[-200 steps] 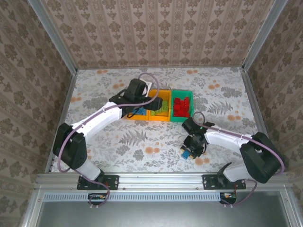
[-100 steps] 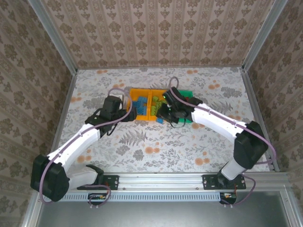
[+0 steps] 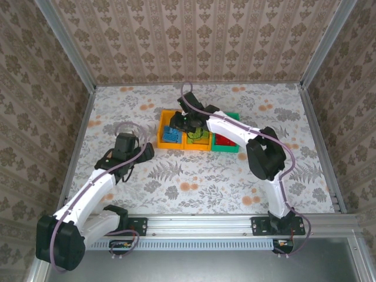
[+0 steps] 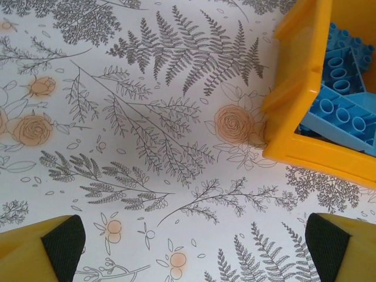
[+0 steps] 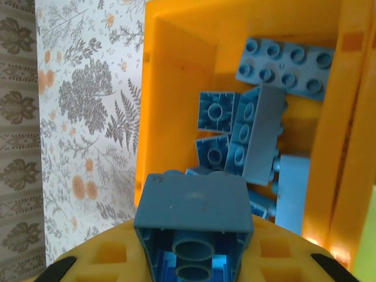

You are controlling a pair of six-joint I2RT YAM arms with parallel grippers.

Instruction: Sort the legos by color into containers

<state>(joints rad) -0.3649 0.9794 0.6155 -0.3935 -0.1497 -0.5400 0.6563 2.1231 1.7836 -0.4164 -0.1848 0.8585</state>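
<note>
Above bin (image 5: 176, 70) — right hand (image 5: 194, 269) tight on lego (image 5: 192, 202)

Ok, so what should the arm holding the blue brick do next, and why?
Probably open the right pincer and let the blue brick drop. The brick hangs right above the orange bin, and that bin holds other blue bricks, so it looks like the matching place for this color.

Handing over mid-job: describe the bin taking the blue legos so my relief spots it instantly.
On the table's far middle, three bins stand in a row. It is the leftmost orange bin; its orange neighbour holds green legos, this one blue legos.
</note>
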